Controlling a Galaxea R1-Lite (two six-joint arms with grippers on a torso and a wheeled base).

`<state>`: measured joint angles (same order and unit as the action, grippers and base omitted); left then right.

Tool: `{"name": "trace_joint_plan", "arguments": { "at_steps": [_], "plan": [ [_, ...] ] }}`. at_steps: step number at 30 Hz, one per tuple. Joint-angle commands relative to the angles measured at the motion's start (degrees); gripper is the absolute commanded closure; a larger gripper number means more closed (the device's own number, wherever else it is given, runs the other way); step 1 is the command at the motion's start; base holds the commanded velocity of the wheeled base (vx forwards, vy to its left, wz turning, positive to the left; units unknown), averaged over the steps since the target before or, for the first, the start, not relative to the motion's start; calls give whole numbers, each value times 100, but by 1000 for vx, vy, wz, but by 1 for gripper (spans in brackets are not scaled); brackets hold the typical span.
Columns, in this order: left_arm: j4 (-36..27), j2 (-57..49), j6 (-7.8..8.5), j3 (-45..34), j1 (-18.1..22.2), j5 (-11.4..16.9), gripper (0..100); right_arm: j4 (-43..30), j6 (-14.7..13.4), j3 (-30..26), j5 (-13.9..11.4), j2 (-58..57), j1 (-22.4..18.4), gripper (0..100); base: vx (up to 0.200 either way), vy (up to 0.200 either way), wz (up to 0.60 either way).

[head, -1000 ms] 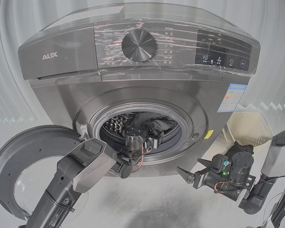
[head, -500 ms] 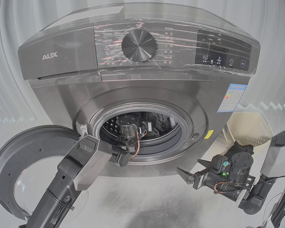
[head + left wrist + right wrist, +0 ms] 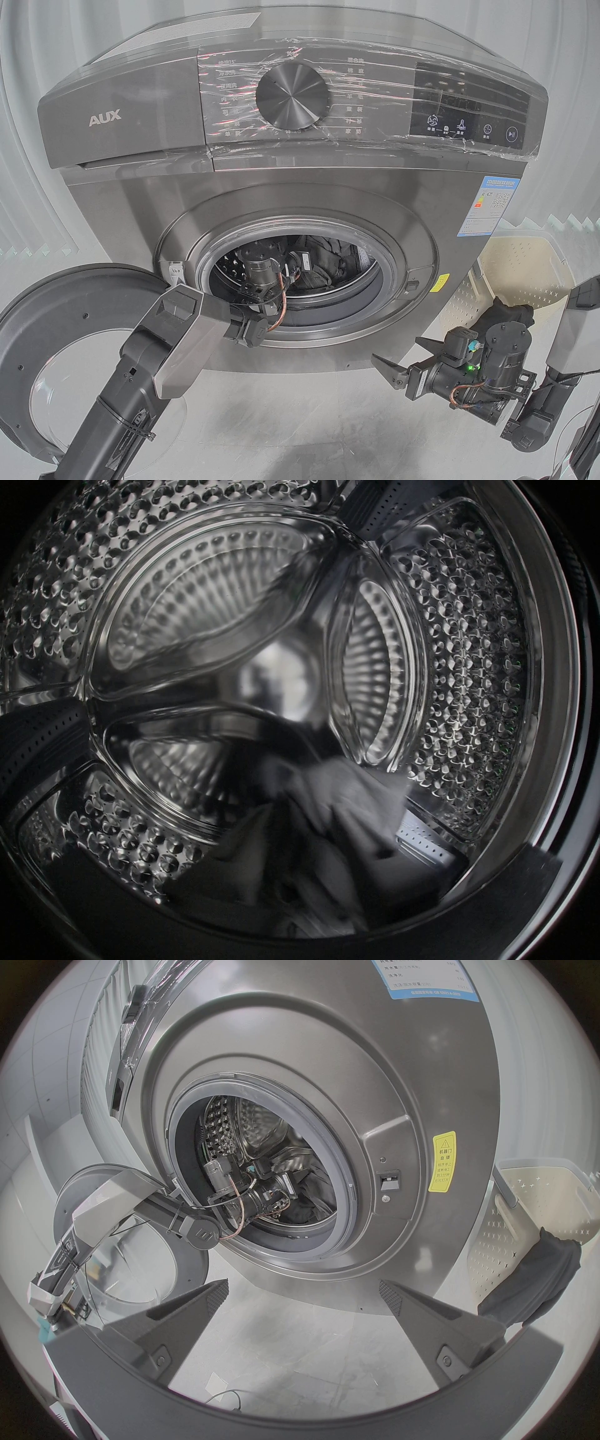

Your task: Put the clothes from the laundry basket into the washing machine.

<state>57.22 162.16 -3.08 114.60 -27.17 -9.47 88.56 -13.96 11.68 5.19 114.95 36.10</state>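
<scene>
Left end effector (image 3: 307,264) deeper in drum (image 3: 475,667), grip unclear; right end effector (image 3: 301,1286) splayed near basket (image 3: 531,262).

The pale floor (image 3: 312,412) bears the washing machine (image 3: 294,169) and the laundry basket (image 3: 531,269).

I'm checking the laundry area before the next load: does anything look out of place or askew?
One dark garment hangs over the rim of the laundry basket, drooping down its outside. Otherwise nothing stands out.
</scene>
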Motion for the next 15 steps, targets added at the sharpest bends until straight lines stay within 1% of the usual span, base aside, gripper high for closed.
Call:
{"name": "trace_joint_plan", "arguments": {
  "at_steps": [1,4,6,9,15],
  "plan": [
    [35,0,-8,-1,-42,-2,0,3,-2,1,-1,10,3,0,0,0,0],
    [61,-35,-17,-1,-104,-11,0,3,-2,1,-1,19,3,0,0,0,0],
    [140,-264,1,-272,-166,-55,0,3,-2,1,-1,10,3,0,0,0,0],
    [369,-642,18,-1124,-262,-55,0,3,-2,1,-1,2,3,0,0,0,0],
    [993,-1635,18,-3172,-719,-55,0,3,-2,1,-1,-16,-15,0,0,0,0]
  ]
}}
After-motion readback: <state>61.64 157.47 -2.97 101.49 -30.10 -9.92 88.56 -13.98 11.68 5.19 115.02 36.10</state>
